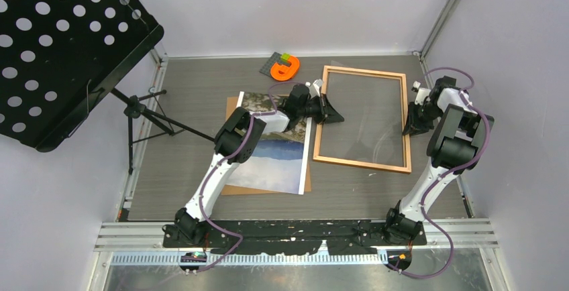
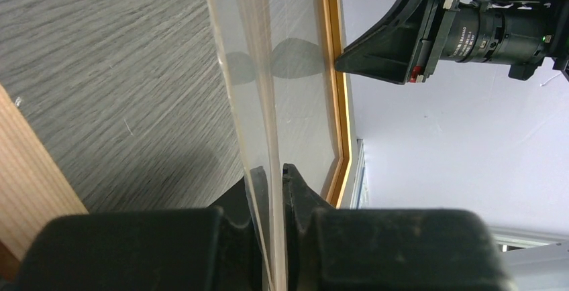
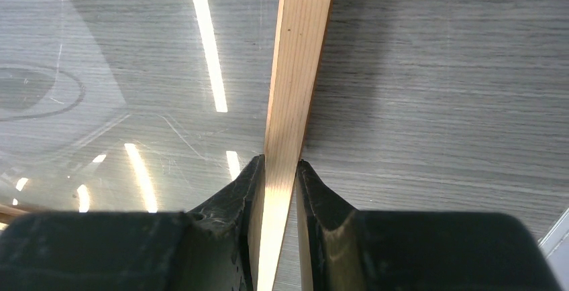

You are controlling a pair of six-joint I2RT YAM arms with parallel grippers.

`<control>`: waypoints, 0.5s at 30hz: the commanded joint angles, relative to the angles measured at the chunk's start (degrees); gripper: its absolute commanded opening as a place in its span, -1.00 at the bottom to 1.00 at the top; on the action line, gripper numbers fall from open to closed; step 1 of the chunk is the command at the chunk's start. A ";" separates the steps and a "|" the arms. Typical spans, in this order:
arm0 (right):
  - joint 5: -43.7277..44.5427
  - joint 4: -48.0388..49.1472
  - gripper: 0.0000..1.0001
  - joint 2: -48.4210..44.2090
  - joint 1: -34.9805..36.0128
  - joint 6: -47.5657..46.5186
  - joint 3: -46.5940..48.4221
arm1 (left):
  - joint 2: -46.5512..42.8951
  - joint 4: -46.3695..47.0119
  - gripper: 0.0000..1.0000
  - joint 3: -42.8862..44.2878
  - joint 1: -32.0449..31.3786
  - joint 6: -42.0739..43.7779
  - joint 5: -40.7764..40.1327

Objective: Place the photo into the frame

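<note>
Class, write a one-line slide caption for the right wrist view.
Right gripper, jaws shut on a wooden rail of the frame; clear sheet reflecting lights beside it, grey table beneath.

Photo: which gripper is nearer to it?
Left. The left gripper sits just right of the photo, pinching the clear sheet; the right gripper clamps the frame, farther right.

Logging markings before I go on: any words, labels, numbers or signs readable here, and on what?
Right arm's motor housing: small white print, too small to read.
No text visible on the photo, frame or orange block.
Nothing readable anywhere.
</note>
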 commanded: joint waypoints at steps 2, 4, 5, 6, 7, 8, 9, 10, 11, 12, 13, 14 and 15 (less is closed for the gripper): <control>-7.18 0.84 -0.61 -0.95 3.31 0.09 1.27 | 0.65 0.38 -0.92 1.87 -3.34 0.95 0.44; -7.14 0.84 -0.55 -0.95 3.36 0.11 1.31 | 0.56 0.29 -0.98 1.85 -3.37 0.86 0.30; -7.13 0.84 -0.51 -0.95 3.30 0.14 1.34 | 0.55 0.26 -1.00 1.78 -3.42 0.84 0.26; -7.13 0.84 -0.48 -0.95 3.33 0.18 1.44 | 0.54 0.25 -1.00 1.76 -3.42 0.81 0.26; -7.06 0.84 -0.47 -0.95 3.33 0.14 1.49 | 0.49 0.25 -1.00 1.65 -3.42 0.85 0.21; -6.98 0.84 -0.44 -0.95 3.33 0.17 1.54 | 0.46 0.25 -1.00 1.74 -3.42 0.81 0.22; -6.96 0.84 -0.43 -0.95 3.38 0.18 1.54 | 0.47 0.33 -1.00 1.67 -3.42 0.85 0.19; -6.89 0.89 -0.41 -0.97 3.39 0.19 1.54 | 0.47 0.24 -1.00 1.69 -3.42 0.80 0.17; -6.92 0.82 -0.40 -0.96 3.36 0.21 1.58 | 0.48 0.25 -1.00 1.72 -3.42 0.85 0.17; -6.85 0.77 -0.38 -0.98 3.36 0.21 1.59 | 0.46 0.25 -1.00 1.70 -3.40 0.85 0.17; -6.81 0.81 -0.37 -0.96 3.35 0.21 1.56 | 0.48 0.21 -1.00 1.70 -3.38 0.83 0.17; -6.72 0.84 -0.35 -1.00 3.40 0.21 1.59 | 0.50 0.15 -1.00 1.71 -3.42 0.83 0.17; -6.75 0.80 -0.33 -0.96 3.41 0.21 1.60 | 0.46 0.16 -1.00 1.72 -3.42 0.86 0.17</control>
